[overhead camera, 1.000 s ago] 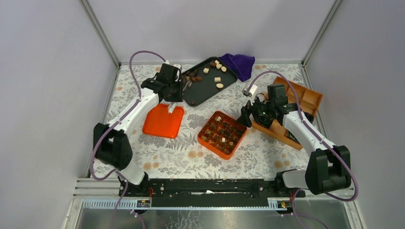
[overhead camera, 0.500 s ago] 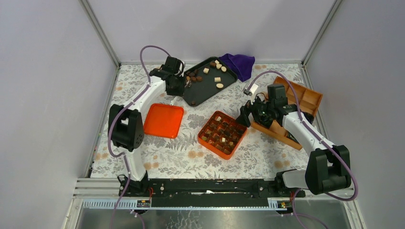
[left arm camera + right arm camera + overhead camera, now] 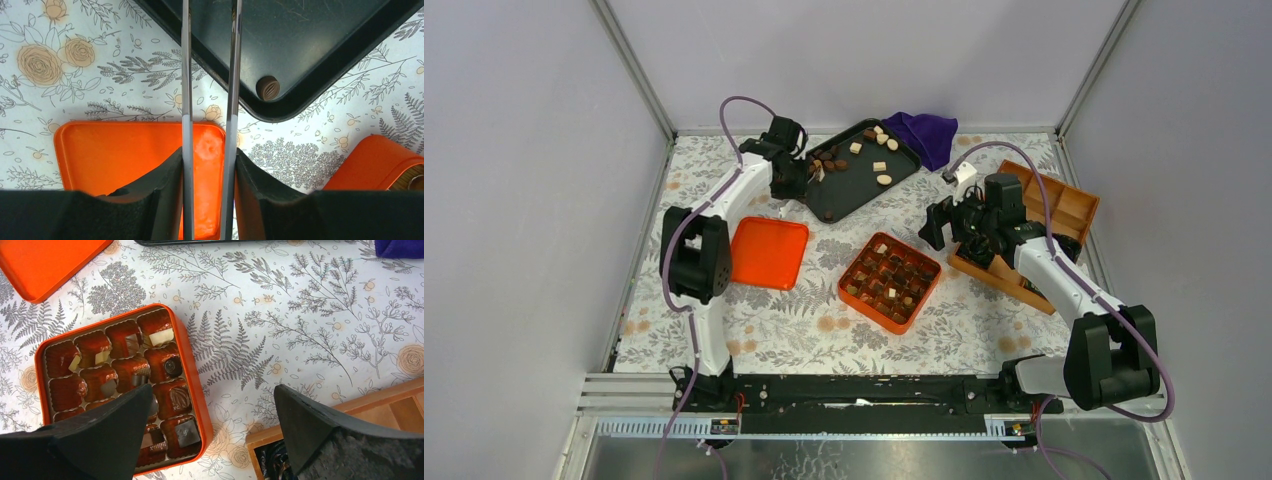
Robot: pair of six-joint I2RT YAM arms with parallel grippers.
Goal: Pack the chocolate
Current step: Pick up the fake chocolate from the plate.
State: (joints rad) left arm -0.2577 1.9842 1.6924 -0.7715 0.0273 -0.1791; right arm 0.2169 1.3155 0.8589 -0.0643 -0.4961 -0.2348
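Note:
Loose chocolate (image 3: 879, 166) pieces, brown and cream, lie on a black tray (image 3: 854, 190). More chocolate (image 3: 172, 367) sits in the cups of the open orange box (image 3: 921, 295). My left gripper (image 3: 809, 175) is at the tray's left end, shut on thin metal tongs (image 3: 186, 75) whose two blades reach over the tray's near corner. One round brown chocolate (image 3: 268, 88) lies in that corner, just right of the blades. My right gripper (image 3: 936, 222) hangs open and empty over the cloth between the orange box (image 3: 192, 370) and a wooden box (image 3: 380, 415).
The orange lid (image 3: 767, 252) lies flat left of the orange box and shows under the left gripper (image 3: 209, 155). A purple cloth (image 3: 922, 132) is bunched behind the tray. The wooden box (image 3: 1064, 205), with dark crinkled rolls inside, stands at the right edge under the right arm.
The left arm has come down lower at the tray's left end, carrying the tongs. The right gripper has opened wider and drawn back from the orange box.

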